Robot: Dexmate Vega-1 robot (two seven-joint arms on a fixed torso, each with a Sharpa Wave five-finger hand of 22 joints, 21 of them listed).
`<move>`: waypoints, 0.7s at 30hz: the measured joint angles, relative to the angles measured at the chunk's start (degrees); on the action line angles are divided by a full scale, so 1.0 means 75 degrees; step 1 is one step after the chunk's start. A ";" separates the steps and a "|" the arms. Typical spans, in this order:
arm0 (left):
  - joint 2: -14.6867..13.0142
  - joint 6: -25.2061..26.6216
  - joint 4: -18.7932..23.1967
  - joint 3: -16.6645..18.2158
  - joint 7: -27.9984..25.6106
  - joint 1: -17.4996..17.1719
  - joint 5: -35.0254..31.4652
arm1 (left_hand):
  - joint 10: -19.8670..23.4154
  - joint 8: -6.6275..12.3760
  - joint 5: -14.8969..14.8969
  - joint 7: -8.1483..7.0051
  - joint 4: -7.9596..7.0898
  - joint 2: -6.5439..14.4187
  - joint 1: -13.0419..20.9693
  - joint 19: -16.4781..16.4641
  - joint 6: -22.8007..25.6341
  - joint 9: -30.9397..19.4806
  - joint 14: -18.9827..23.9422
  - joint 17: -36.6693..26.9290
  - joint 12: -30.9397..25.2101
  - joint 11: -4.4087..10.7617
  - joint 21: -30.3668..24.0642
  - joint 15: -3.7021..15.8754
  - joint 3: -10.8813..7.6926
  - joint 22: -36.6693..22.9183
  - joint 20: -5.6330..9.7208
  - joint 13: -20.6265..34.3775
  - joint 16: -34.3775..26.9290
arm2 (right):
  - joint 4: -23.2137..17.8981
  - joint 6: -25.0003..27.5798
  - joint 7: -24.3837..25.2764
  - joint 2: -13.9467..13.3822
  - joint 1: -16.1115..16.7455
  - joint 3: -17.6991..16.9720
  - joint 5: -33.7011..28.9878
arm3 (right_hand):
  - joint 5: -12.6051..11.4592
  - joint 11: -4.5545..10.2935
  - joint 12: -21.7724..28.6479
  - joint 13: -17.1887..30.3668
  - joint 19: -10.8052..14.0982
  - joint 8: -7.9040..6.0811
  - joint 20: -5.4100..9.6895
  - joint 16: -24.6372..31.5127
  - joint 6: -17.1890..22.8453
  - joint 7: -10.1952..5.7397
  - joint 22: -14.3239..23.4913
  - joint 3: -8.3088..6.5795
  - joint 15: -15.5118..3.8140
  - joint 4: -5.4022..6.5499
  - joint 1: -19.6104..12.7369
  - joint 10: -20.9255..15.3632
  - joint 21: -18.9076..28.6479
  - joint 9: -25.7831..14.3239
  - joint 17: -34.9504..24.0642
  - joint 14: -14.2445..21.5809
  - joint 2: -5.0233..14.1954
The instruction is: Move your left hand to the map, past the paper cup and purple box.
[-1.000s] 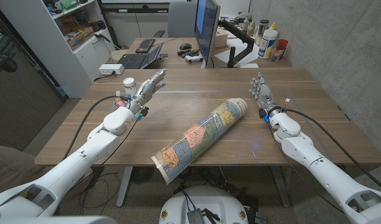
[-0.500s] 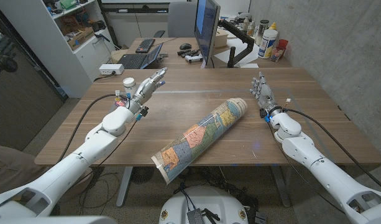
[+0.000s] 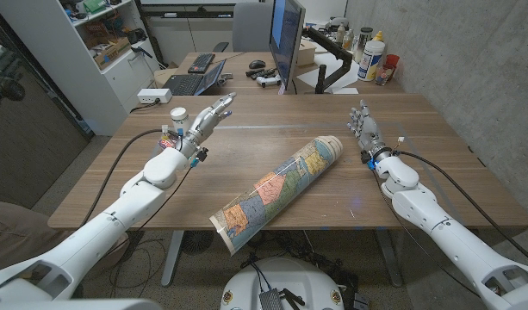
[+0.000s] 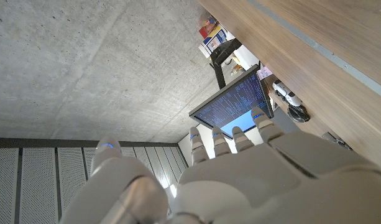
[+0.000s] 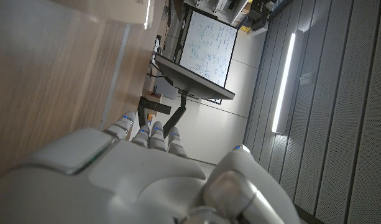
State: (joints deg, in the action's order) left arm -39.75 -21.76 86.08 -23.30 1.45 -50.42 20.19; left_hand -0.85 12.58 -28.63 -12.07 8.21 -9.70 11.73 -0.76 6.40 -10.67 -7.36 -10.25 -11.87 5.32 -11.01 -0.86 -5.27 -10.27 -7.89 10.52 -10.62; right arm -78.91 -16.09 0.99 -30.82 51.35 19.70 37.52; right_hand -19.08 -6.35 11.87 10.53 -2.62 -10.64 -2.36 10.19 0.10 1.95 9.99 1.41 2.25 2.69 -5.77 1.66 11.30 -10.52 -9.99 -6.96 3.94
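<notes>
Lying rolled mid-table: map (image 3: 276, 191), well apart from left hand (image 3: 206, 119), fingers spread, holding nothing, barely shifted since earlier. Monitor (image 3: 285, 39) behind. Right hand (image 3: 364, 129) upright, spread, unmoved.

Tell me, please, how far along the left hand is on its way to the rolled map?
Nothing looks done yet. The left hand is raised over the table's far left part, fingers stretched out and holding nothing, well apart from the rolled map lying diagonally in the middle. No paper cup or purple box is visible. The whole reach across to the map is left. The right hand holds nothing, near the right side.
</notes>
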 measured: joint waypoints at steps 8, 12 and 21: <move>0.0041 -0.0168 -0.0066 -0.0071 0.0161 0.0030 0.0019 | -0.0073 0.0059 -0.0036 -0.0017 0.0033 -0.0031 0.0031 0.0027 0.0121 -0.0001 -0.0034 0.0000 0.0031 0.0014 0.0000 0.0035 0.0033 0.0001 0.0027 0.0000 0.0000 | -0.0051 -0.0077 0.0061 -0.0003 0.0077 -0.0037 -0.0001 | 0.0000 0.0029 0.0043 0.0000 0.0000 0.0000 0.0000 0.0000 0.0041 0.0041 0.0000 0.0000 0.0000 0.0000 -0.0041 -0.0030 0.0000 0.0000 0.0000 0.0000 0.0041; 0.0046 -0.0248 -0.0093 -0.0125 0.0222 0.0060 0.0000 | -0.0073 0.0059 -0.0036 -0.0003 0.0033 -0.0031 0.0031 0.0027 0.0161 -0.0001 -0.0034 0.0000 0.0030 0.0014 0.0000 0.0034 0.0033 0.0001 0.0027 0.0000 0.0000 | -0.0077 -0.0102 0.0090 -0.0012 0.0104 -0.0044 -0.0020 | 0.0000 0.0029 0.0043 0.0000 0.0000 0.0000 0.0000 0.0000 0.0041 0.0041 0.0000 0.0000 0.0000 0.0000 -0.0041 -0.0030 0.0000 0.0000 0.0000 0.0000 0.0041; 0.0054 -0.0421 -0.0103 -0.0268 0.0471 0.0141 -0.0098 | -0.0129 -0.0029 -0.0035 0.0011 0.0074 -0.0030 0.0111 0.0026 0.0032 0.0000 -0.0033 0.0000 0.0060 -0.0010 -0.0001 0.0034 0.0116 0.0001 0.0027 0.0000 0.0000 | -0.0177 -0.0121 0.0138 -0.0044 0.0176 -0.0057 -0.0056 | 0.0000 0.0029 0.0043 0.0000 0.0000 0.0000 0.0000 0.0000 0.0041 0.0041 0.0000 0.0000 0.0000 0.0000 -0.0041 -0.0030 0.0000 0.0000 0.0000 0.0000 0.0041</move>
State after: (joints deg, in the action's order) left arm -39.34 -24.92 85.31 -25.31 4.98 -49.36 19.45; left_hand -1.82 12.36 -28.89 -11.99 8.76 -9.93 12.56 -0.56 6.64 -10.67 -7.60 -10.25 -11.42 5.24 -11.02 -0.60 -4.40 -10.26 -7.69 10.51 -10.62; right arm -80.24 -16.99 2.02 -31.15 52.68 19.27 37.10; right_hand -19.08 -6.14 12.19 10.52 -2.62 -10.64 -2.36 10.19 0.41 2.26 9.99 1.41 2.25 2.69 -6.07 1.44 11.30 -10.52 -9.99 -6.96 4.25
